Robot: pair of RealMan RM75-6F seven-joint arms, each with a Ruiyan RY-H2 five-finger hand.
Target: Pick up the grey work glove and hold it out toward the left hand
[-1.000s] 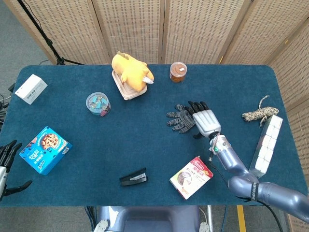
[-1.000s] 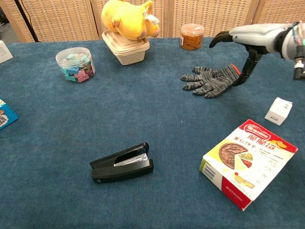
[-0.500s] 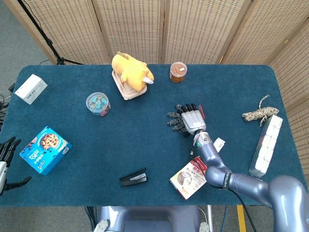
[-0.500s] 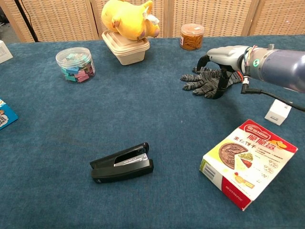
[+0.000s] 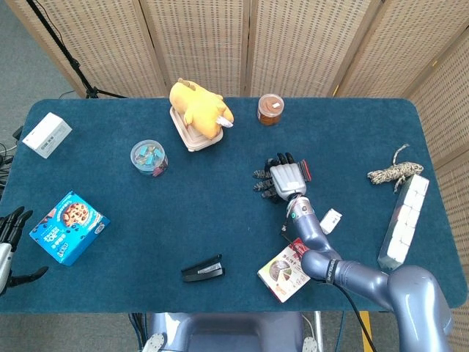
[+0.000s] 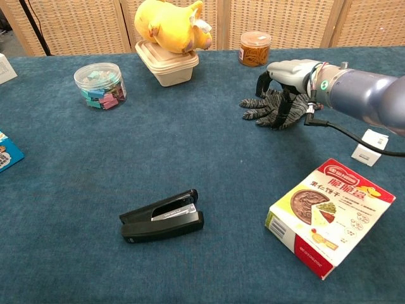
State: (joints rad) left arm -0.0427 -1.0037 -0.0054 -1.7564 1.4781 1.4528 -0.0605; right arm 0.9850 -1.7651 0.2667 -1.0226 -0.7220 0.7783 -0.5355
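The grey work glove (image 5: 264, 184) (image 6: 261, 109) lies on the blue table right of centre, its fingers pointing left. My right hand (image 5: 287, 178) (image 6: 290, 73) sits on top of it. The fingers reach down around the flat fabric but do not yet grip it, and the cuff shows to the right of the hand. The glove still touches the table. My left hand (image 5: 9, 246) hangs off the table's near left corner, far from the glove, with fingers apart and nothing in them. The chest view does not show it.
A red snack box (image 5: 292, 268) (image 6: 329, 215) and a small white box (image 5: 331, 220) (image 6: 369, 147) lie just nearer than the glove. A black stapler (image 6: 163, 216) is near centre front. An orange jar (image 6: 255, 49) and a yellow plush on a container (image 6: 168, 31) stand behind.
My right hand has slid left from beside the cuff to on top of the glove. Its fingers have come down around the fabric. The left hand has barely shifted.
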